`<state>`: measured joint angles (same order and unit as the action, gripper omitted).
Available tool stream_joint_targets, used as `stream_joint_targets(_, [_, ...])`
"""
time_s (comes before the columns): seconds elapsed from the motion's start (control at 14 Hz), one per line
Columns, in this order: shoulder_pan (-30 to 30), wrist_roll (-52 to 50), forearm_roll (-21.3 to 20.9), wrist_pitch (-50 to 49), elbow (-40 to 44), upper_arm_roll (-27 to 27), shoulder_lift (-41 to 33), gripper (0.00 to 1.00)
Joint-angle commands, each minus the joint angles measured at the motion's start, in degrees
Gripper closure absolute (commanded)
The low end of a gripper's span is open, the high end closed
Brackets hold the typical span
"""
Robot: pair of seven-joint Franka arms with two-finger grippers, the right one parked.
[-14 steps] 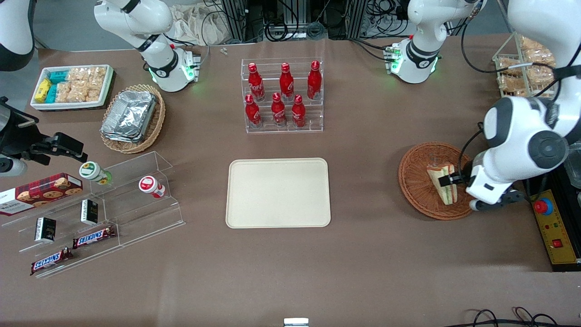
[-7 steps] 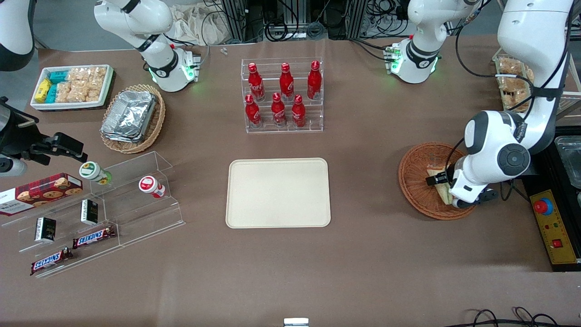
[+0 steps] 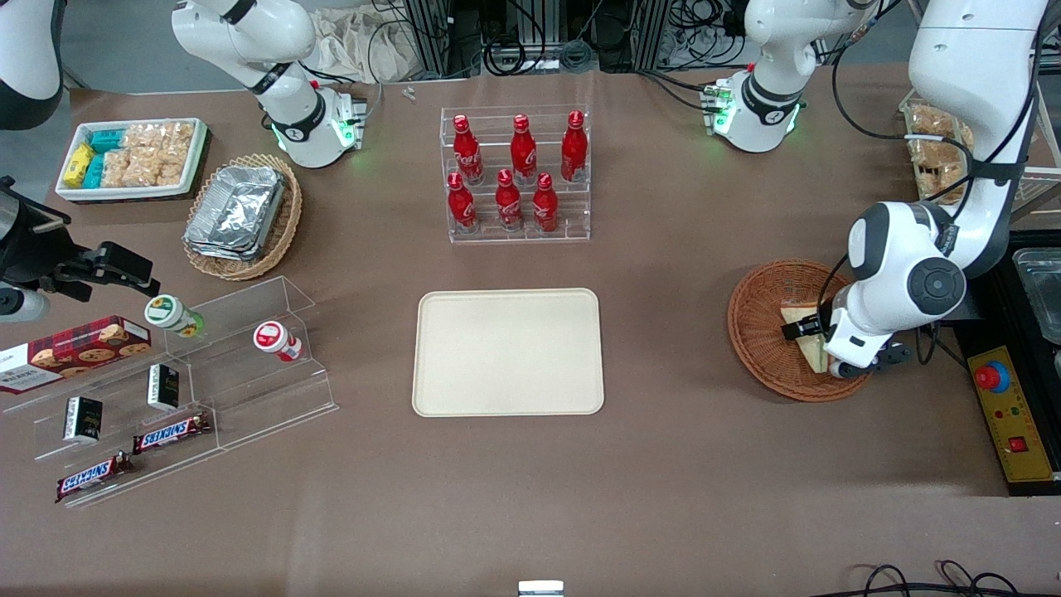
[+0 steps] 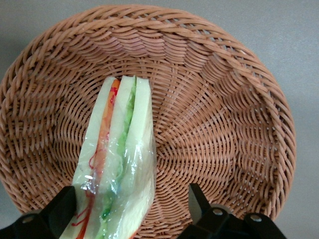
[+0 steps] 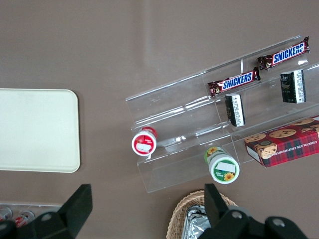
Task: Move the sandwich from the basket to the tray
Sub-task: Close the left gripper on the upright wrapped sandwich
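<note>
— What colours is the sandwich (image 4: 119,149) showing?
— White bread is showing, with green and orange-red stripes of filling under glinting clear wrap.
— And around it?
— The basket (image 4: 209,99) is showing a reddish-brown weave. The gripper (image 4: 130,193) is hanging over it, its black fingers (image 4: 67,199) standing spread to either side of the sandwich.
— Elsewhere?
— The tray (image 3: 507,351) is lying plain cream-beige on the dull brown table (image 3: 663,464). The bottles (image 3: 523,149), farther from the front camera, are gleaming red with white lettering.
</note>
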<state>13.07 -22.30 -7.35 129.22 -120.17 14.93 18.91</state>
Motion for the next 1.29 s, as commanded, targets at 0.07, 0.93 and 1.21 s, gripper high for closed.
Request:
stream_joint_targets(0.07, [0.20,-0.63,-2.39,0.51,0.11,0.19,-1.15,0.01])
stream_joint_targets(0.93, [0.29,-3.62,-4.42,1.90,-1.38,0.28,-0.10,0.02])
stream_joint_targets(1.21, [0.20,-3.62,-4.51,1.74,-0.94,0.19,1.22,0.50])
